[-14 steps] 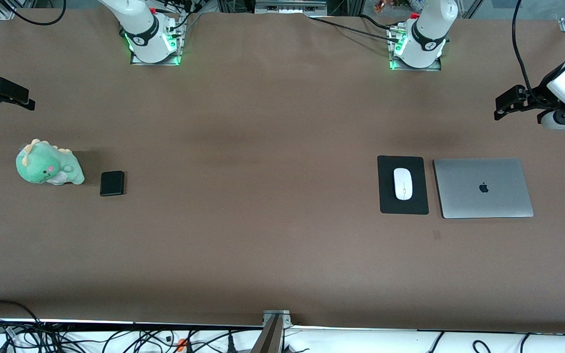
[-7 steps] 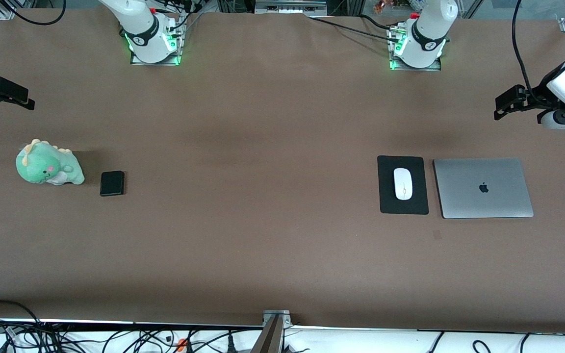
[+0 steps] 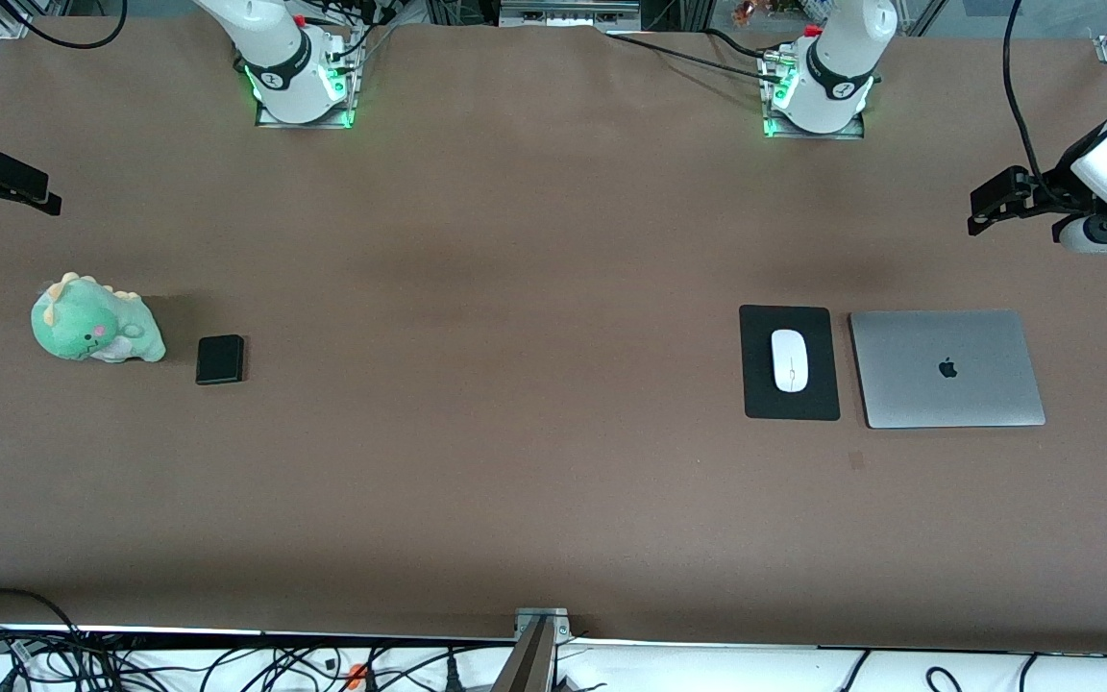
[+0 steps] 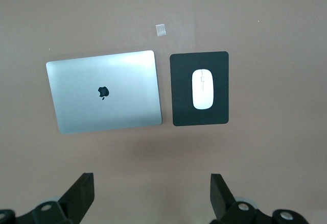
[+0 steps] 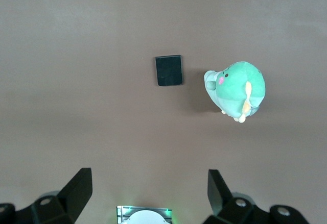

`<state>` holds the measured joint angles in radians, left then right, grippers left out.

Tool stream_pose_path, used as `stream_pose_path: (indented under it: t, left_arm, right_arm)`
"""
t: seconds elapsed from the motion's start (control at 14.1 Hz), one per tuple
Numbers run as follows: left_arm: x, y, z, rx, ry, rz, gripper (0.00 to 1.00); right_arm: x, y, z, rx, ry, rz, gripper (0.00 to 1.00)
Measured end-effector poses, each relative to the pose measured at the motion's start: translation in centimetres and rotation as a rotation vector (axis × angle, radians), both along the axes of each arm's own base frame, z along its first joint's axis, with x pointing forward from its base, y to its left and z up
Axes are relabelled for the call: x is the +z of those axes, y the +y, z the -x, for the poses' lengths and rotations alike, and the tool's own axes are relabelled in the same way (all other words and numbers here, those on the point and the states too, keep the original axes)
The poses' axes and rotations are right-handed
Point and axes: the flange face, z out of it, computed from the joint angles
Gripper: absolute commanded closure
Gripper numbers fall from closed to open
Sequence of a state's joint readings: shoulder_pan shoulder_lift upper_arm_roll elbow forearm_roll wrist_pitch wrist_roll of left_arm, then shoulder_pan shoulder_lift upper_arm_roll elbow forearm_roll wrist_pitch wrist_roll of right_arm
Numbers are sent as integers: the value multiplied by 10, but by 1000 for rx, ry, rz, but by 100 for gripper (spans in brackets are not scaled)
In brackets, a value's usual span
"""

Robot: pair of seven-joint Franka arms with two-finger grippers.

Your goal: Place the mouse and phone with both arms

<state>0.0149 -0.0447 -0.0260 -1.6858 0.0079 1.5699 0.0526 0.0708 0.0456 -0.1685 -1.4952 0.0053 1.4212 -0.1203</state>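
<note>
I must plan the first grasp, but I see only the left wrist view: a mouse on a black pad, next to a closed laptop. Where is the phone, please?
Observer: The phone lies toward the right arm's end of the table, beside a green plush dinosaur.
Operator: Is the right hand already at the phone?
Observer: No. The right hand hangs open near the table's edge, over bare tabletop, holding nothing.
Operator: And where is my left hand compared with the mouse?
Observer: The left hand is open, up over the table near the edge at its own end; the mouse on the mouse pad is untouched.
</note>
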Motion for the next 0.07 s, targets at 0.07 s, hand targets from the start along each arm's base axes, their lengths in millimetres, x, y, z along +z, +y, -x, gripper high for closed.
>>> stream_pose_path:
  t: [0.07]
  left_arm:
    - [0,0,0,0,0,0,0]
  right_arm:
    - [3,1,0,2,-7,1,0]
